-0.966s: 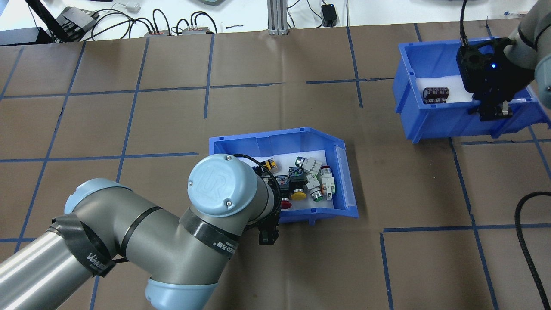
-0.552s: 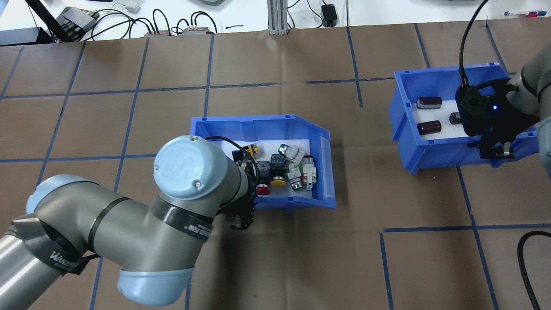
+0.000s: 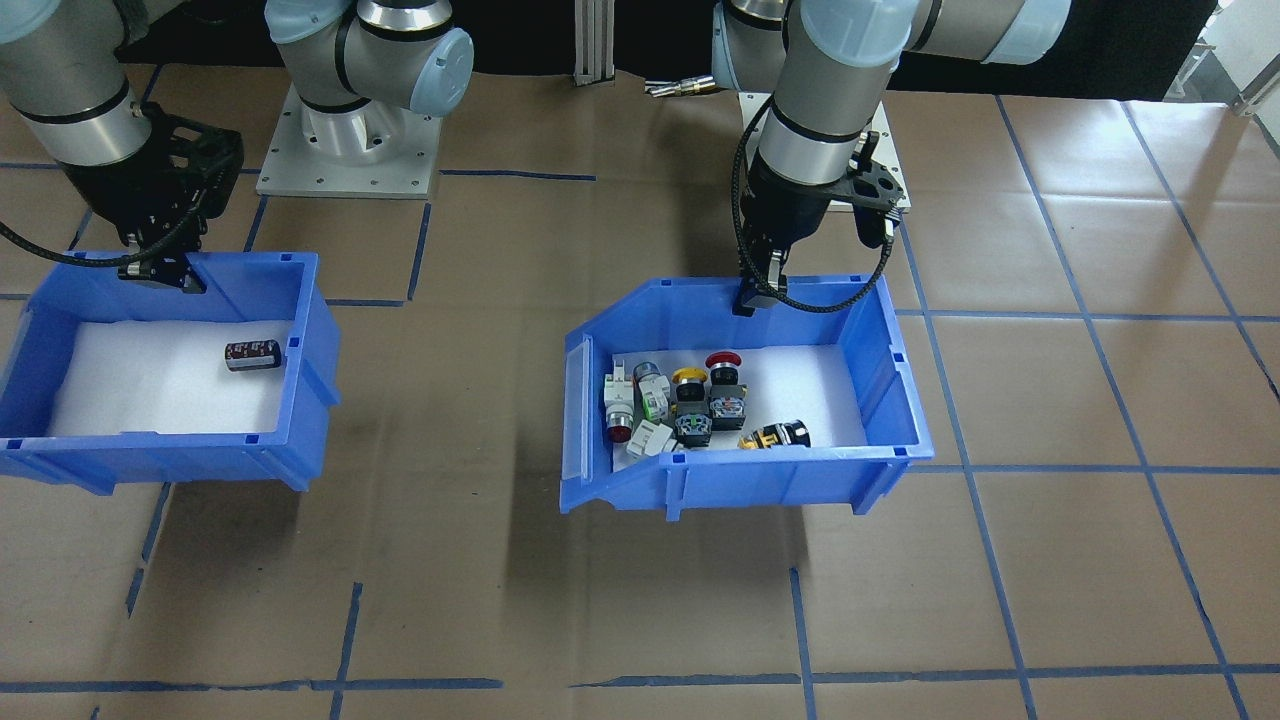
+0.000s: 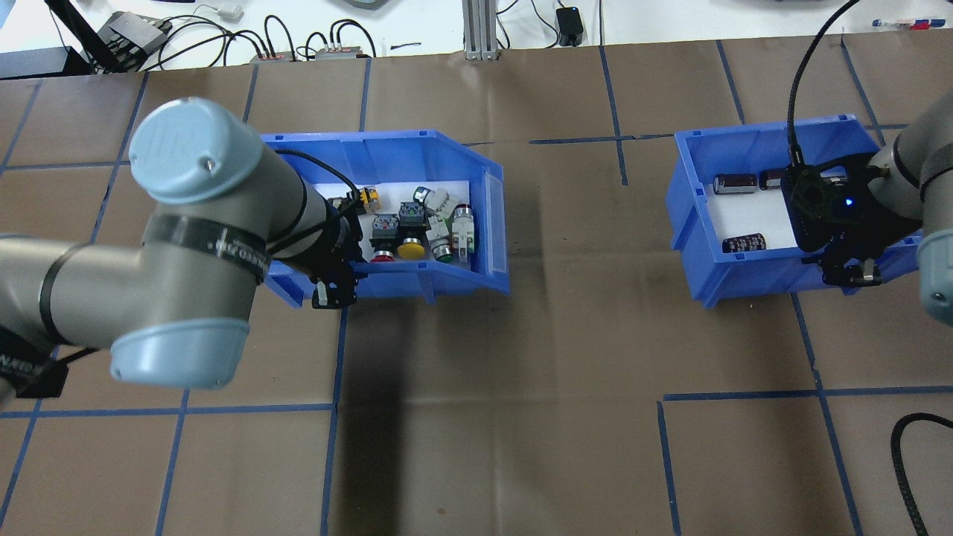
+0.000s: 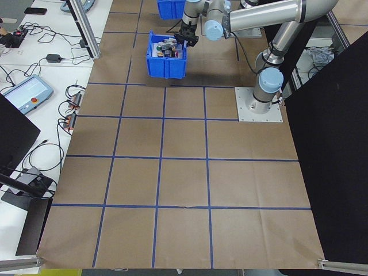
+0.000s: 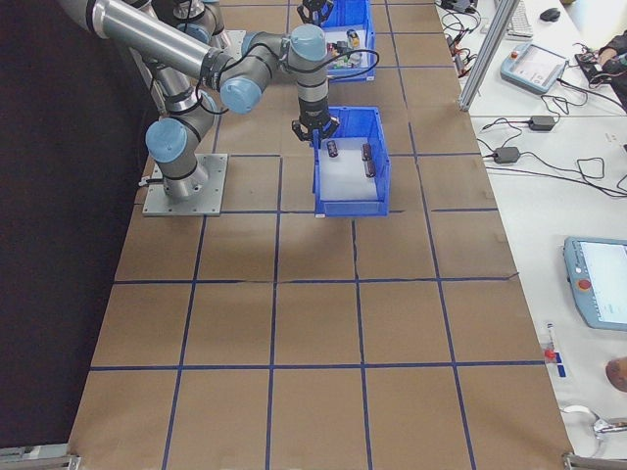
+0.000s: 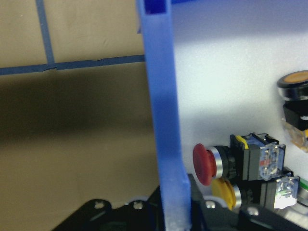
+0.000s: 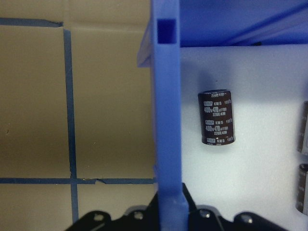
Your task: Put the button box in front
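The button box (image 4: 417, 152) is clear of the bench (image 4: 566, 372); a shadow lies on the brown paper beneath it. It sits over the robot's left half of the bench, toward the far edge from the robot's base in the overhead view. The left gripper (image 4: 327, 286) is clamped on the box's near long wall, one finger inside and one outside; the left wrist view shows that wall (image 7: 166, 120) running straight down between the fingers. The box's sloped, cut-away end faces the bench centre. On its white liner lie the push-buttons (image 4: 413, 223), among them a red mushroom head (image 7: 204, 164) and a yellow one (image 4: 409, 249), bunched toward the cut-away end.

The second blue bin (image 4: 744, 134) is held above the robot's right half of the bench, well apart from the button box. The right gripper (image 4: 849, 272) is closed on this bin's near wall in the same manner, as the right wrist view shows (image 8: 166, 120). Black cylindrical parts (image 4: 733, 183) lie loose on its white liner. This bin appears tilted.

Blue tape lines (image 4: 618, 112) mark a grid on the bench covering.
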Available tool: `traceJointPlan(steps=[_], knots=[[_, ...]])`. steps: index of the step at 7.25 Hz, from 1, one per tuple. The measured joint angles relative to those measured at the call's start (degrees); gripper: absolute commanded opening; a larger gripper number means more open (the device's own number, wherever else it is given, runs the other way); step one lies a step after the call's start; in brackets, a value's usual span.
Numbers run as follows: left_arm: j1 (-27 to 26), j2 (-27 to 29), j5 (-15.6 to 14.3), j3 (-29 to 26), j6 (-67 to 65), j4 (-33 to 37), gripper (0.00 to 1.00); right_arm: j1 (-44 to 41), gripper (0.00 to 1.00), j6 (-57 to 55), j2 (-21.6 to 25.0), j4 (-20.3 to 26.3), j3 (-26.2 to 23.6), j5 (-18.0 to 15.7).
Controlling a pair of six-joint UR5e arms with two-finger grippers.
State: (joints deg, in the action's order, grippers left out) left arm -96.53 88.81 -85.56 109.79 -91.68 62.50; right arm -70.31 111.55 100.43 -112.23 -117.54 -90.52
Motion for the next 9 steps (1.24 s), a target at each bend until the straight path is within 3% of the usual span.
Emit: traceJointPlan(steps=[4,7,8,9], knots=[[-3.2,23.3,1.4,-24.8,-1.8,0.7,0.0,0.0,0.01,0.6,-0.2,0.0,0.0,0.2],[-9.6,33.5,2.8,-34.6,-7.6,0.4,0.02,0.0,0.01,0.6,-0.2,0.5,0.0,0.2],[-10.4,34.9,4.0,-35.4,-8.8,0.1,0.26,-0.1,0.01,0.6,-0.2,0.6,0.0,0.2],[-10.7,35.6,5.0,-35.8,-9.0,-0.1,0.66,-0.1,0.01,0.6,-0.2,0.7,-0.1,0.2]])
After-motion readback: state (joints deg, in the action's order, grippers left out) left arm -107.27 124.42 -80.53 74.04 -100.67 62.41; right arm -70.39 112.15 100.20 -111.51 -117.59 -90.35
